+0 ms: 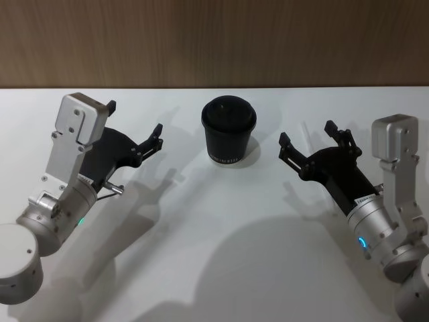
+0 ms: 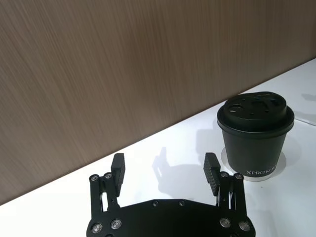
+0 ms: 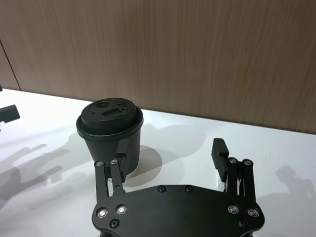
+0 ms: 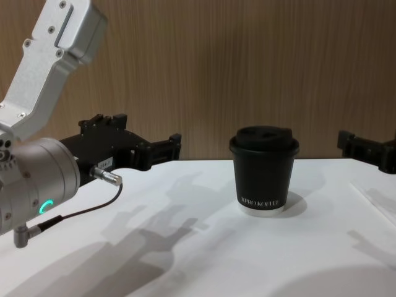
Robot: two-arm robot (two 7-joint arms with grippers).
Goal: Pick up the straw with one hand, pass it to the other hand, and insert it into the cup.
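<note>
Cup position first: you will find the small black paper coffee cup with its domed black lid (image 1: 228, 137) standing upright on the white table (image 1: 214, 255). In the head view it sits at 12 o'clock from the table's middle, with its white lettering facing the robot.

Your left gripper (image 1: 134, 117), a black two-finger pincer on a silver arm with a green glowing ring, hangs at 9 o'clock from the cup. It is well apart from the cup, its jaws spread wide and holding nothing.

Your right gripper (image 1: 308, 133), a matching black pincer on a silver arm, hangs at 3 o'clock from the cup. It too is wide and empty, with its tips aimed toward 11 o'clock.

In the chest view you will see a thin pale straight strip (image 4: 375, 201) lying flat on the table at 4 o'clock from the cup. It is the white plastic straw.
</note>
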